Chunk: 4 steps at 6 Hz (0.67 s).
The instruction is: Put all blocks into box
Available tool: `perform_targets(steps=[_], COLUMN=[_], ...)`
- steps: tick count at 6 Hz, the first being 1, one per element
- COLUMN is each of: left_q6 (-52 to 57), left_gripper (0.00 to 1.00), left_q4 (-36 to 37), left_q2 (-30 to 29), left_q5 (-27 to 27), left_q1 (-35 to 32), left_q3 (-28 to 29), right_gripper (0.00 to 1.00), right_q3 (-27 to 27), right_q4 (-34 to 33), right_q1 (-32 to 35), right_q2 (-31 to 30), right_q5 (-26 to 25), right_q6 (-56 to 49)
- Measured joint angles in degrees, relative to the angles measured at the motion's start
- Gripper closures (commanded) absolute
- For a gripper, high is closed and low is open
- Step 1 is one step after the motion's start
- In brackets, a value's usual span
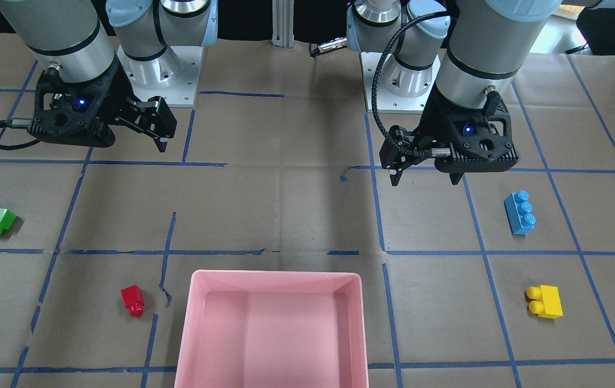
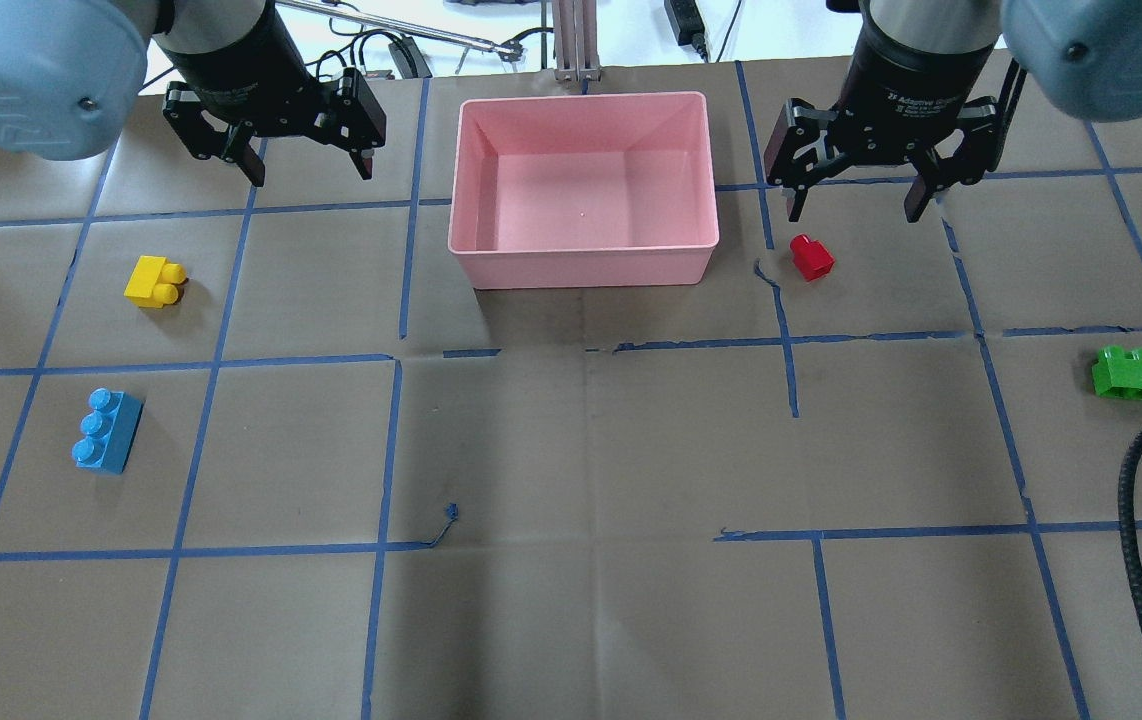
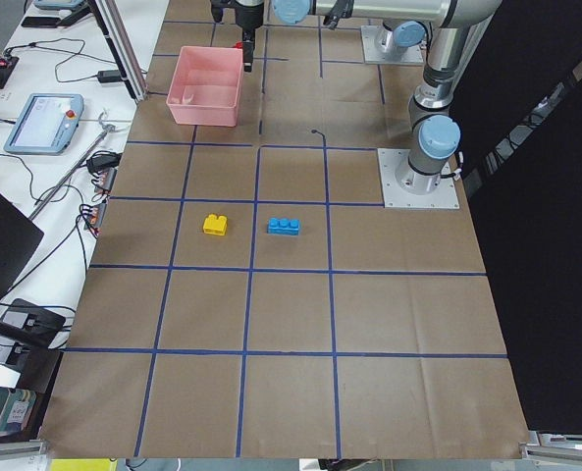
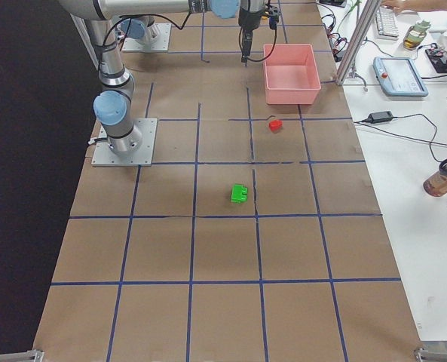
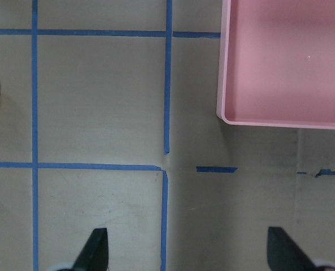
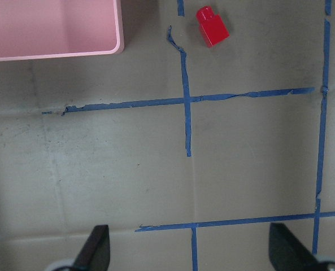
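Observation:
The pink box (image 2: 581, 98) stands empty at the far middle of the table; it also shows in the front view (image 1: 275, 275). All the blocks lie on the table outside it. The red brick (image 2: 811, 257) is just right of the box, ahead of my open, empty right gripper (image 2: 854, 212). The green brick (image 2: 1129, 373) lies further right. The yellow brick (image 2: 155, 282) and the blue brick (image 2: 106, 430) lie at the left. My left gripper (image 2: 311, 172) is open and empty, raised left of the box. The right wrist view shows the red brick (image 6: 212, 26) and the box corner (image 6: 54, 55).
A black cable (image 2: 1136, 530) hangs over the table's right side. The two robot bases (image 1: 159, 81) stand at the robot's edge. Blue tape lines grid the brown paper. An operator desk with a pendant (image 4: 400, 75) lies beyond the box.

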Motion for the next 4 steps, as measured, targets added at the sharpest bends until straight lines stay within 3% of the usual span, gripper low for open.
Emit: perform_targets(steps=[4], left_q6=[0.3], left_gripper=[0.01], left_q4=[-0.2], left_q2=[0.0], left_q5=[-0.2], left_q1=[0.5], left_q3=[-0.1], right_gripper=[0.0], right_q3=[0.0], right_q4=[0.0], right_q1=[0.2], right_q2=[0.0], right_q5=[0.0], right_q6=[0.0])
